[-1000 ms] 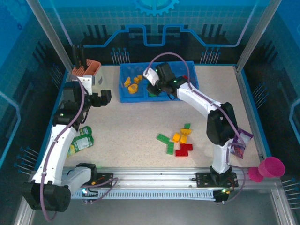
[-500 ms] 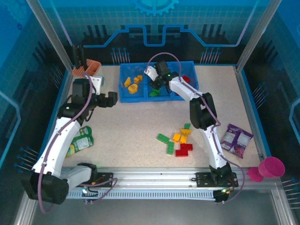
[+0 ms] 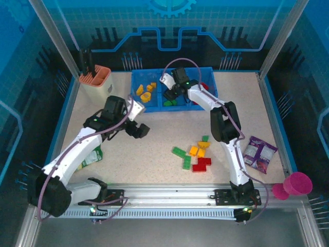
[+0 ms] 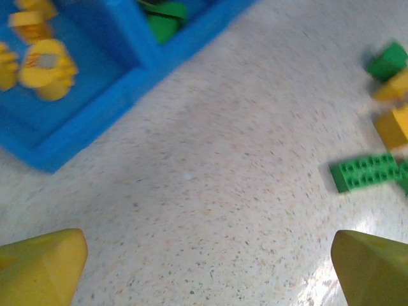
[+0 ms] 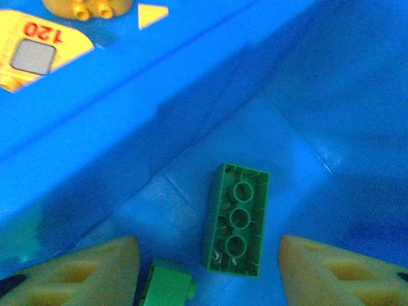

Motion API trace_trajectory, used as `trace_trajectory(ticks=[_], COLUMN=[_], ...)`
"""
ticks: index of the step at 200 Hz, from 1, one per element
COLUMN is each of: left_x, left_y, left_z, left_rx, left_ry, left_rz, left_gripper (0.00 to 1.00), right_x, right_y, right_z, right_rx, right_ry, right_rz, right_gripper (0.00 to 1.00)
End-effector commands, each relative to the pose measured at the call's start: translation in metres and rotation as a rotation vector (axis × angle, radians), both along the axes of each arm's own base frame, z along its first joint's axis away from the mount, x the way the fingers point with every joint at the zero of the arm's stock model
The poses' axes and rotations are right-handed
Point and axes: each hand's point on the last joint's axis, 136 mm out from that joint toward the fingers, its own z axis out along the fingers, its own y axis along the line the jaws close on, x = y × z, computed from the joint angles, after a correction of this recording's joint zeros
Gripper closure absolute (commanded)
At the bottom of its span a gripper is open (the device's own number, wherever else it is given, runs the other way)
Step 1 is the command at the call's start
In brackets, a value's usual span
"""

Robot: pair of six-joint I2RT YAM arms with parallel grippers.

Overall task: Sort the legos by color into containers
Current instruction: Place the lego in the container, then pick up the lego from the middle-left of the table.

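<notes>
Sorting is partly done: the right end effector point(image 5: 207, 274), jaws parted, hangs over a loose green brick point(image 5: 237, 220) in the tray's point(image 3: 149, 108) middle compartment (yellow bricks point(image 3: 146, 91) lie in the left), and the left end effector point(image 4: 204, 268), wide and empty, faces the unsorted pile point(image 3: 195, 152) on the tabletop point(image 3: 154, 135).

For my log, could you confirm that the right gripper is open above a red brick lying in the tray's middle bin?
Not quite: the brick is green, not red. The right wrist view shows it lying in the middle bin below the open right gripper.
</notes>
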Motion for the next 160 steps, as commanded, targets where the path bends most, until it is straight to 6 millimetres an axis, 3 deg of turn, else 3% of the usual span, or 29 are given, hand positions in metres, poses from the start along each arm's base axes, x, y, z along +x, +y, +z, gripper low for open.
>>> trace_trajectory(ticks=[1, 15, 20, 23, 74, 106, 137, 160], left_x=[-0.012, -0.02, -0.023, -0.025, -0.055, -0.062, -0.061, -0.06], left_y=[-0.033, -0.052, -0.06, -0.065, -0.127, -0.152, -0.169, -0.178], left_z=[-0.028, -0.045, -0.05, -0.052, -0.097, -0.115, -0.128, -0.138], left_rx=[0.092, 0.143, 0.148, 0.148, 0.222, 0.234, 0.241, 0.25], left_ry=[-0.02, -0.018, -0.019, -0.019, 0.02, 0.011, -0.009, 0.0], left_rz=[-0.242, -0.339, -0.373, -0.394, -0.643, -0.726, -0.766, -0.783], left_gripper=[0.01, 0.01, 0.01, 0.01, 0.01, 0.01, 0.01, 0.01], right_x=[0.003, 0.0, 0.0, -0.001, -0.031, -0.046, -0.079, -0.101], right_y=[-0.004, -0.01, -0.012, -0.014, -0.049, -0.105, -0.115, -0.129], right_z=[0.066, 0.084, 0.092, 0.096, 0.168, 0.201, 0.193, 0.176], right_rx=[0.066, 0.078, 0.081, 0.081, 0.13, 0.113, 0.055, 0.097], right_ry=[-0.124, -0.168, -0.189, -0.202, -0.415, -0.549, -0.438, -0.304], right_rz=[0.016, -0.003, -0.011, -0.017, -0.138, -0.472, -0.425, -0.455], right_gripper=[0.31, 0.17, 0.03, 0.0, 0.0, 0.0, 0.0, 0.0])
